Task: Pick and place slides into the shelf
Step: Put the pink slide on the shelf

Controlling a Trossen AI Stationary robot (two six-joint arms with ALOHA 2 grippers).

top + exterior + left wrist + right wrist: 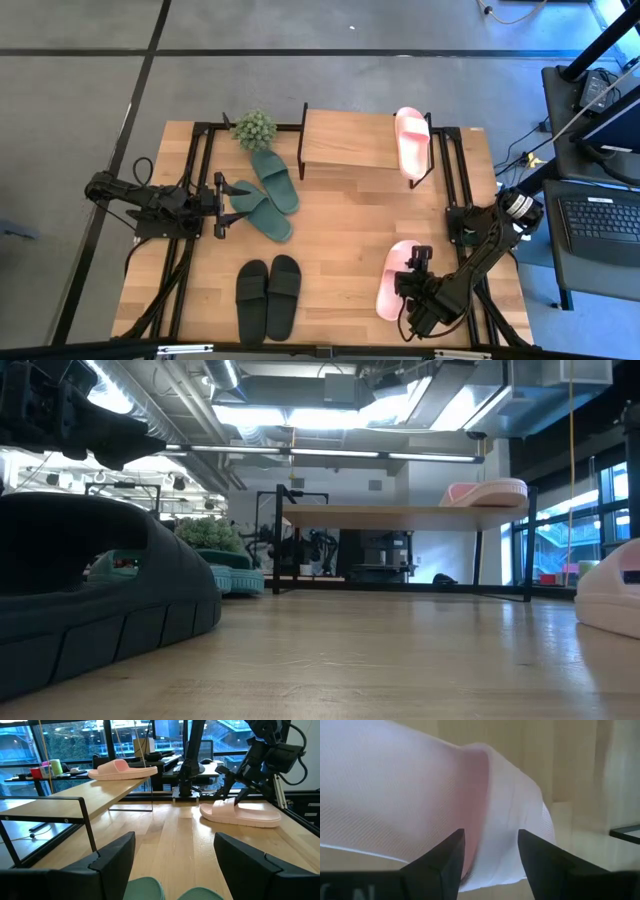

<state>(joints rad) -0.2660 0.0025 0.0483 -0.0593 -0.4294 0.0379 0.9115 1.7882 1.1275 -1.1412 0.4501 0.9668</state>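
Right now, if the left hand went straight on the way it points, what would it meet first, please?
Probably the green slides right at the left hand; beyond them, the right arm.

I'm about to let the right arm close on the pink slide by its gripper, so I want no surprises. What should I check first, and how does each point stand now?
1. Right gripper open at the pink slide on the table: ok.
2. Strap between its fingers: cannot tell.
3. Room on the shelf beside the pink slide already on top: ok.
4. Left gripper open, away at the green slides: ok.
5. Black slides off the path: ok.
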